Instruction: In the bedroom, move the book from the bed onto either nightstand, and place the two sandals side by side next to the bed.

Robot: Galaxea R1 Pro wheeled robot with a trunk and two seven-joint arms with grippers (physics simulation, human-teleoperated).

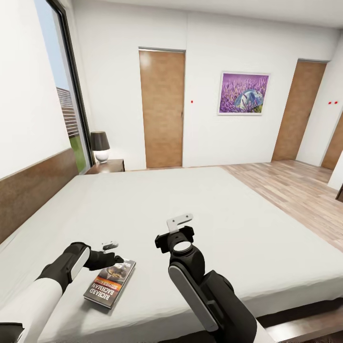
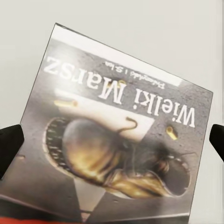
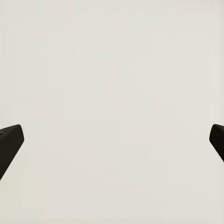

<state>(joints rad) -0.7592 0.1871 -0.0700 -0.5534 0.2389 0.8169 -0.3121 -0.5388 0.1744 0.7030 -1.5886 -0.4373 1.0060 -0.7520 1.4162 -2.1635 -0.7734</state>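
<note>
Left wrist view looks straight down between the two black fingertips [image 2: 10,144] of the left gripper [image 2: 112,144], which stand wide apart at the picture's edges with the book [image 2: 116,135] lying between and beneath them; no contact with the cover shows, so the jaws are spread and empty. The cover carries a photo of a worn boot and the words "Wielki Marsz". From the head view, the left gripper [image 1: 110,258] hovers right at the book's far end, and the book [image 1: 110,282] lies flat on the bed [image 1: 190,214] near its front edge, towards the robot's left. Its long axis runs from the near edge of the mattress away towards the far wall, leaning slightly to the right, with the "RICHARD BACHMAN" lettering at the near end and an orange band beside it. Right wrist view shows the right gripper [image 3: 112,140] also spread wide, its dark fingertips [image 3: 9,142] at the edges over bare pale mattress, gripping nothing. In the head view the right gripper [image 1: 175,238] hangs above the middle of the bed, well apart from the book. Beyond the mattress, at the far left corner by the tall window [image 1: 62,95], a nightstand [image 1: 107,166] stands with a dark-shaded lamp [image 1: 100,146] on it. Brown doors [image 1: 162,108] and a lavender picture [image 1: 243,93] sit on the far white wall.
</note>
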